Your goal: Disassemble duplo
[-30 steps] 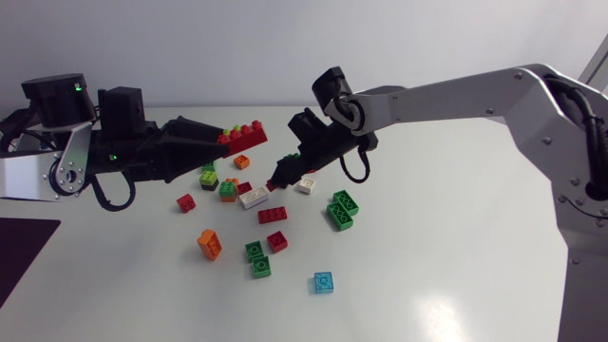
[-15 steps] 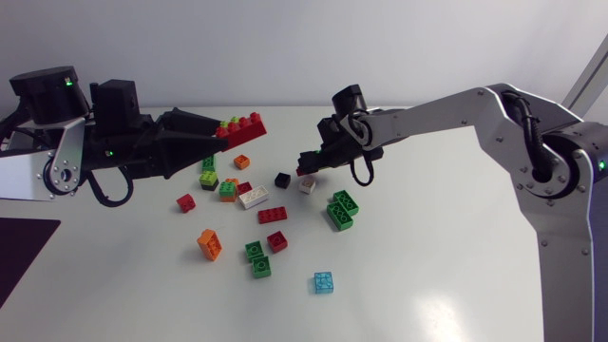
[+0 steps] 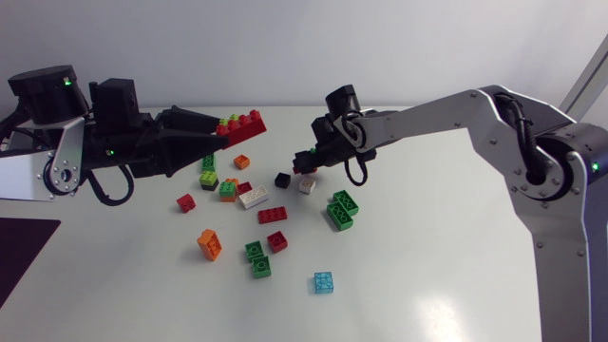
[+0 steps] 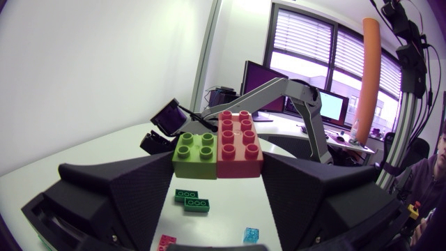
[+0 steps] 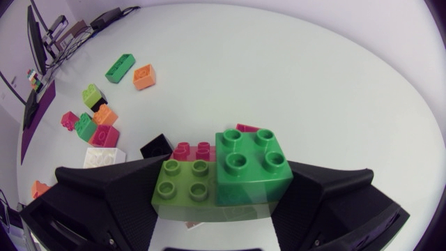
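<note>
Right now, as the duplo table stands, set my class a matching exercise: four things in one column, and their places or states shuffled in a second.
1 left gripper
2 right gripper
3 black brick
4 blue brick

A lying alone, apart from the other bricks
B shut on a red-and-green stack
C shut on two green bricks
D lying beside a small white brick

Pairs: 1-B, 2-C, 3-D, 4-A

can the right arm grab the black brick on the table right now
Probably not yet. The black brick lies free on the table just beside the right gripper, with nothing over it, but that gripper is shut on a pair of green bricks and would have to drop them first.
</note>
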Action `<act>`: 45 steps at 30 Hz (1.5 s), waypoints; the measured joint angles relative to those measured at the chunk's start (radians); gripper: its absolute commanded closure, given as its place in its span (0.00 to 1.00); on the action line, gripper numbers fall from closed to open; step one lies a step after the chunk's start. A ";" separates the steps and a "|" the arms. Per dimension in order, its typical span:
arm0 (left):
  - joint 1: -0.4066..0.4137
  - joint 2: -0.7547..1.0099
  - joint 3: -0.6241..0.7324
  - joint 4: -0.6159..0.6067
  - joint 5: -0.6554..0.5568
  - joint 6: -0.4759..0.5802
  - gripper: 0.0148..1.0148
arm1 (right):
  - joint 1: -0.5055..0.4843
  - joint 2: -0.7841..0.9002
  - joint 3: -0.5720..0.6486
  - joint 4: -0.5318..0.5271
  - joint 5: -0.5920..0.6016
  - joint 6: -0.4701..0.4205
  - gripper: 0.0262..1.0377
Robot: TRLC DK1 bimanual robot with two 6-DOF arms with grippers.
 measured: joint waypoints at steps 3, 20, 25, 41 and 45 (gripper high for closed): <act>0.000 0.000 0.000 0.000 0.000 0.000 0.73 | -0.001 0.034 0.039 -0.035 -0.001 -0.003 0.14; 0.000 -0.001 0.000 0.007 -0.019 0.003 0.73 | 0.000 0.037 0.052 -0.063 -0.004 -0.056 0.04; 0.000 -0.001 0.000 0.007 -0.023 0.003 0.73 | -0.007 -0.083 -0.080 0.039 -0.077 -0.056 0.04; -0.050 -0.003 -0.019 0.007 -0.136 0.046 0.73 | -0.074 -0.400 -0.283 0.228 -0.887 -0.072 0.05; -0.099 -0.033 -0.056 0.011 -0.272 0.113 0.73 | -0.066 -0.399 -0.283 0.223 -0.940 -0.071 0.05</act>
